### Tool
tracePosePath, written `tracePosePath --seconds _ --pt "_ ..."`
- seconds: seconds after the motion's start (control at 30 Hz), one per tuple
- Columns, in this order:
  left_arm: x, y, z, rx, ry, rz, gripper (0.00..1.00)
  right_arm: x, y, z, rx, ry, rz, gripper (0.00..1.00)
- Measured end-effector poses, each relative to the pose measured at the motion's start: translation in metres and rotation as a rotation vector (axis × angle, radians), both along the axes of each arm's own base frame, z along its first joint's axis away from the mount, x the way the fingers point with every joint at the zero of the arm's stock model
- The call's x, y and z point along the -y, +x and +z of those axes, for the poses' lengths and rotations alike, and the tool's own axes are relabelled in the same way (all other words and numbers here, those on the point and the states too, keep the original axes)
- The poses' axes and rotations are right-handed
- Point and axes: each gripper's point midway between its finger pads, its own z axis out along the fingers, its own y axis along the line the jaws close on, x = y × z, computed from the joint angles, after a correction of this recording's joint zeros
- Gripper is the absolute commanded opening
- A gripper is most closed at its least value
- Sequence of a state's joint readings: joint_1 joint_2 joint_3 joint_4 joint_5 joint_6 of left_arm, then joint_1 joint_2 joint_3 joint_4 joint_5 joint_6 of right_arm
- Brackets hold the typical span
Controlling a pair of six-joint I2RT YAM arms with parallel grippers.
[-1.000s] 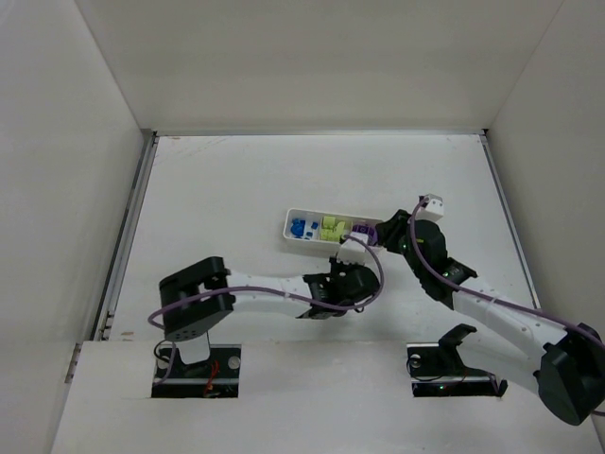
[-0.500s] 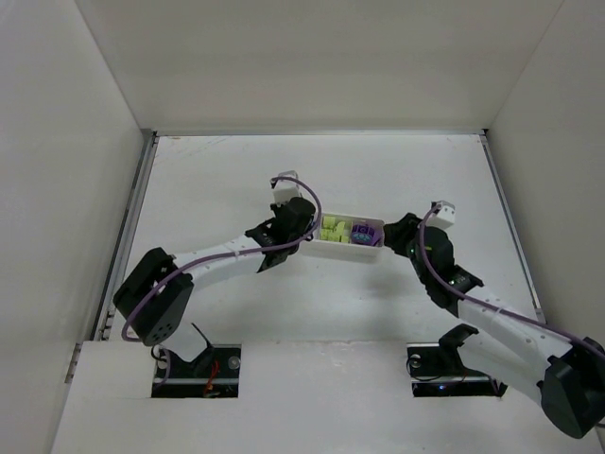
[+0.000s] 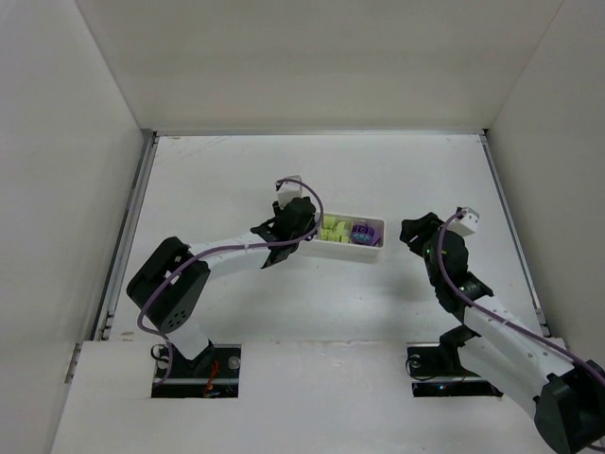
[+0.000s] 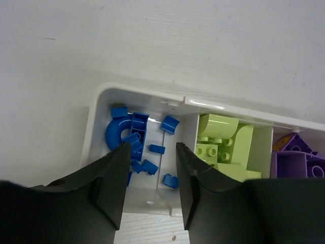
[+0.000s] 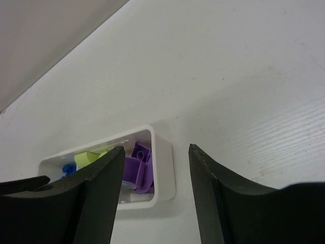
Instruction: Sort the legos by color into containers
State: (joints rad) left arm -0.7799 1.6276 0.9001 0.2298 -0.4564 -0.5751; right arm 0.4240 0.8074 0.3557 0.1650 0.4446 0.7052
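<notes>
The white three-compartment tray [image 3: 381, 233] lies mid-table. In the left wrist view its left compartment [image 4: 142, 91] holds a round blue piece [image 4: 116, 133] and several tiny blue cubes [image 4: 157, 149]. Its middle holds lime-green blocks [image 4: 219, 145] and its right end holds purple pieces [image 4: 297, 157]. My left gripper [image 3: 295, 227] hovers over the blue compartment, open and empty [image 4: 152, 150]. My right gripper [image 3: 416, 232] is open and empty, a little right of the tray's purple end [image 5: 156, 150]. The right wrist view shows the tray [image 5: 165, 162] with the purple pieces [image 5: 134, 170].
White walls enclose the table on the left, back and right. The two arm bases sit at the near edge [image 3: 198, 364]. No loose bricks show on the table.
My left arm has swung from the tray's near side up over its left, blue end. My right gripper has drawn back rightward from the tray's purple end.
</notes>
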Motion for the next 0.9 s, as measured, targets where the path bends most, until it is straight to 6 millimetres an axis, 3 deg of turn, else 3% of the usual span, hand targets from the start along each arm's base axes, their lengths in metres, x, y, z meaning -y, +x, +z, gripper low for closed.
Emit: tracePosePath --seconds 0.17,0.2,0.23,0.4,0.53,0.7,0.9 --pt "-0.010 0.001 0.015 0.028 -0.026 0.011 0.66 0.008 0.001 0.000 0.006 0.016 -0.029 0.61" --pt "-0.014 -0.001 0.021 0.039 -0.036 0.014 0.76 0.008 0.001 0.000 0.006 0.019 -0.030 0.61" --pt "-0.020 -0.003 0.028 0.053 -0.043 0.018 1.00 0.008 0.001 -0.001 0.002 0.019 -0.031 0.62" --pt "-0.056 -0.014 0.072 0.149 -0.118 0.073 1.00 0.008 0.001 -0.003 -0.001 0.027 -0.036 0.64" --pt "-0.094 -0.026 0.091 0.208 -0.150 0.148 1.00 0.011 0.002 -0.006 0.002 0.035 -0.048 0.64" --pt "-0.144 -0.048 0.081 0.216 -0.174 0.257 1.00 0.013 0.003 -0.016 -0.026 0.033 -0.061 0.63" --pt "-0.193 -0.072 0.041 0.155 -0.179 0.400 1.00 0.019 0.004 -0.025 -0.042 0.024 -0.091 0.51"
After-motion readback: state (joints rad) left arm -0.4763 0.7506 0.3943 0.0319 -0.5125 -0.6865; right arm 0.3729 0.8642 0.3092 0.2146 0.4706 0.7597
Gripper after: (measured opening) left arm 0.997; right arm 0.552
